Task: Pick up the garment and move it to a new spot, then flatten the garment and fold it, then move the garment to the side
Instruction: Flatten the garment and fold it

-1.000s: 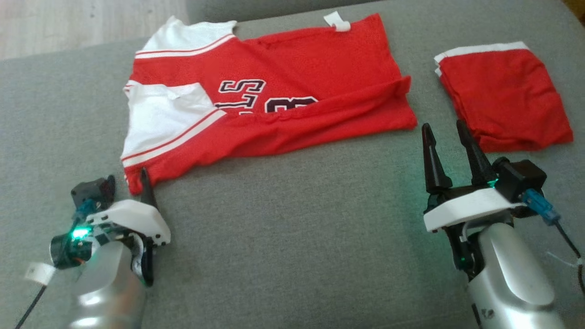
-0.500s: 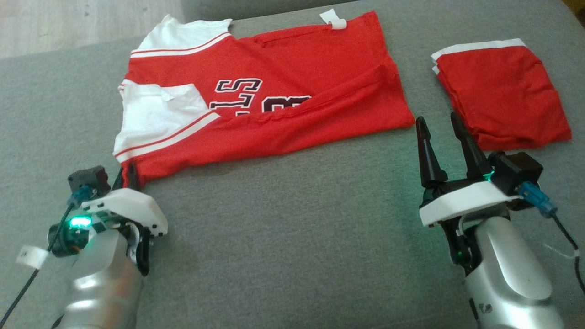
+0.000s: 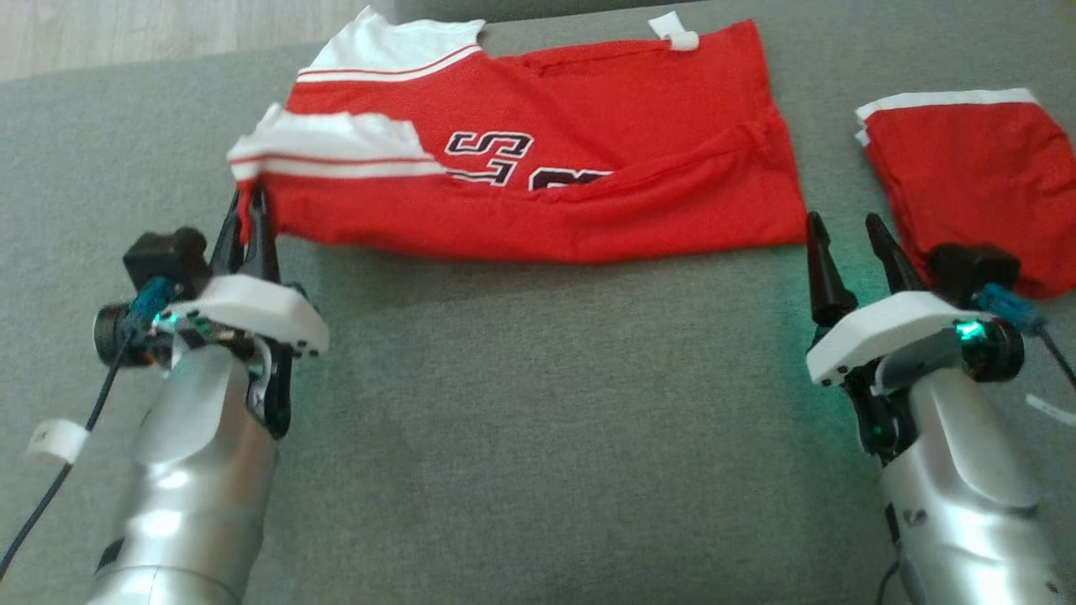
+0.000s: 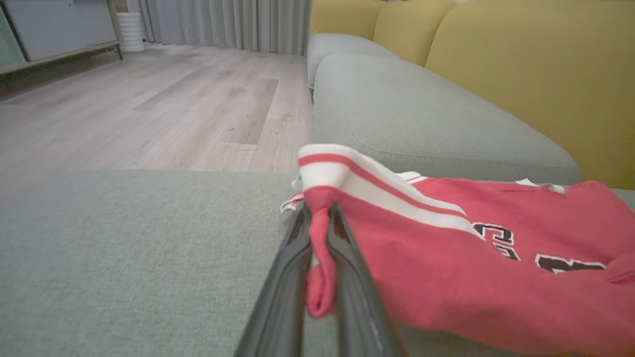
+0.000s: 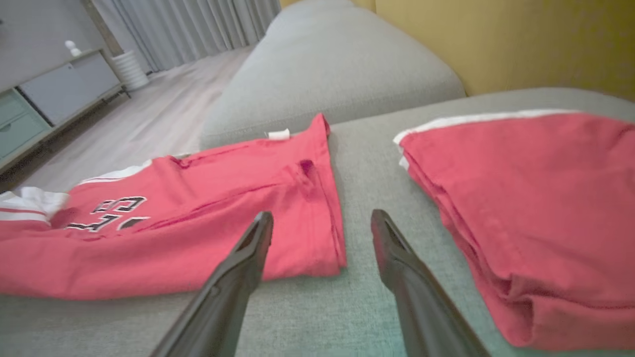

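While looking down from the head, catches the red jersey [image 3: 588,168] spread across the grey cushion [image 3: 538,420], with one sleeve corner pinched up in the left gripper [image 3: 250,206], clamped tight on it. Finds the right gripper [image 3: 844,223] spread wide, empty, between the jersey's hem and a folded red garment [image 3: 967,185]. Left wrist: shows red cloth squeezed between both fingers [image 4: 278,297]. Right wrist: shows the jaws parted over bare cushion, just beside the hem.
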